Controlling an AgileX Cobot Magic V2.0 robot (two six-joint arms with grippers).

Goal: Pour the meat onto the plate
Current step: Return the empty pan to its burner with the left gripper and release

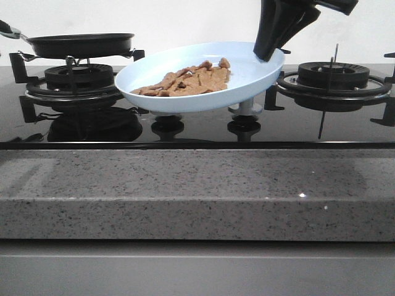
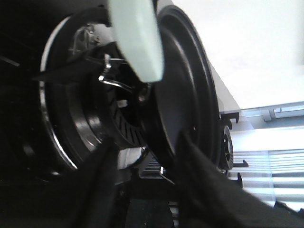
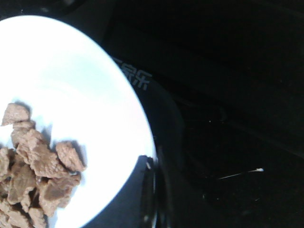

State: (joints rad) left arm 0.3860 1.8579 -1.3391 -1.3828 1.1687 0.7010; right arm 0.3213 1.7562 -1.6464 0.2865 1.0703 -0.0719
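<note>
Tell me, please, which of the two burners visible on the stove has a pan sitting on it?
The left burner: the black frying pan rests on its grate, while the right burner is bare.

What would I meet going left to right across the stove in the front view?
Frying pan on the left burner → meat on the tilted plate → right gripper clamped on the plate's rim → right burner.

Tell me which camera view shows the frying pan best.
The front view: the black frying pan sits whole on the left burner, handle pointing left. The left wrist view shows only its inside and near side wall close up, behind the pale handle. The right wrist view shows none of it.
</note>
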